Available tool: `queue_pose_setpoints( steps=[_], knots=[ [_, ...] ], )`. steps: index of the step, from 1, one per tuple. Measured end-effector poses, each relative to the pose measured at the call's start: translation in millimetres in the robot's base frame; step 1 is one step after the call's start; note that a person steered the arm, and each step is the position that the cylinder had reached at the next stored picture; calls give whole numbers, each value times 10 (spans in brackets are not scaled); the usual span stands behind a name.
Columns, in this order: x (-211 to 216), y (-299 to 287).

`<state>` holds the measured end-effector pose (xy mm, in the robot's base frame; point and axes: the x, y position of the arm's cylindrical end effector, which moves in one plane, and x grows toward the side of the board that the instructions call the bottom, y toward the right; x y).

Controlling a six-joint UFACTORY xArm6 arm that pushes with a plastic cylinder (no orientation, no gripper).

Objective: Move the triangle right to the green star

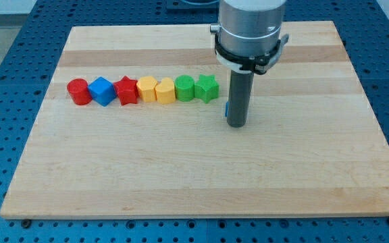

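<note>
A row of blocks lies at the view's left-centre. The green star is its right end. My tip rests on the board just right of and a little below the green star, with a small gap between them. A thin sliver of a blue block shows at the rod's left edge; the rod hides most of it, and its shape cannot be made out.
The row runs from left to right: red cylinder, blue cube, red star, yellow block, second yellow block, green block, green star. The wooden board sits on a blue perforated table.
</note>
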<state>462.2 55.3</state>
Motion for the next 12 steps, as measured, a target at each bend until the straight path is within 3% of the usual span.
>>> queue_pose_setpoints(
  steps=[3,9,12],
  knots=[
    [-363,0],
    [-325,170],
    [-529,846]
  ],
)
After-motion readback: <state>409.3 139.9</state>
